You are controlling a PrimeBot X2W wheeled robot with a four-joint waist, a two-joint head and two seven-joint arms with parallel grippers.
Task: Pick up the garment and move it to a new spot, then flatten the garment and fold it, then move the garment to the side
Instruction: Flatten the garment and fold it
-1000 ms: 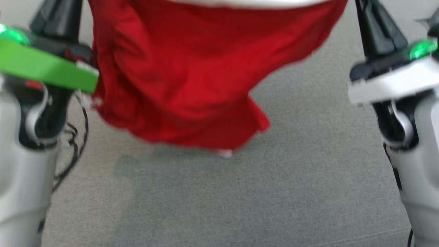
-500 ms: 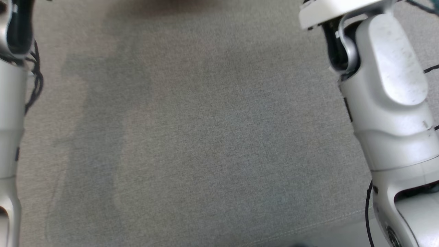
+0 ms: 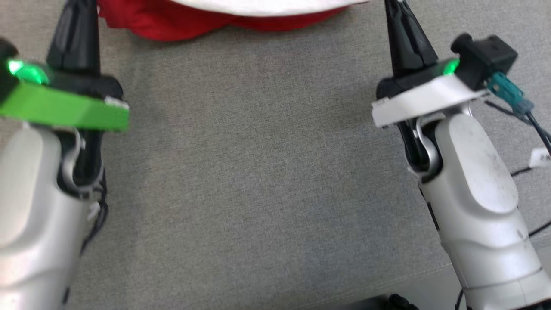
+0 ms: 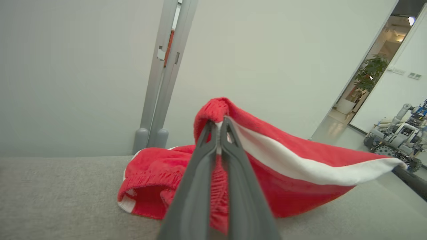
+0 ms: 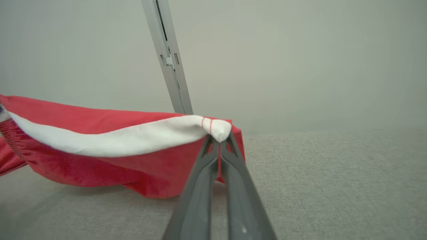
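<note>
The garment (image 3: 172, 23) is red cloth with a white band, seen as a strip along the top edge of the head view. My left gripper (image 4: 218, 125) is shut on its red elastic edge, and that corner is lifted. Below it the rest of the garment (image 4: 150, 176) lies bunched on the grey surface. My right gripper (image 5: 219, 140) is shut on the white band's corner, with the garment (image 5: 100, 166) sagging between the two grips down to the surface. In the head view both pairs of dark fingers (image 3: 77, 38) (image 3: 402, 38) run up past the top edge.
A grey fabric-covered surface (image 3: 258, 172) spreads below and between my arms. A pale wall with a metal post (image 4: 163, 83) stands just behind the garment. Cables (image 3: 516, 103) hang by my right wrist. Another robot (image 4: 397, 135) stands far off near a doorway.
The head camera has swung down and back. The garment hung far down the view a second ago and is now only a strip at the top. Both grippers stay shut on it.
</note>
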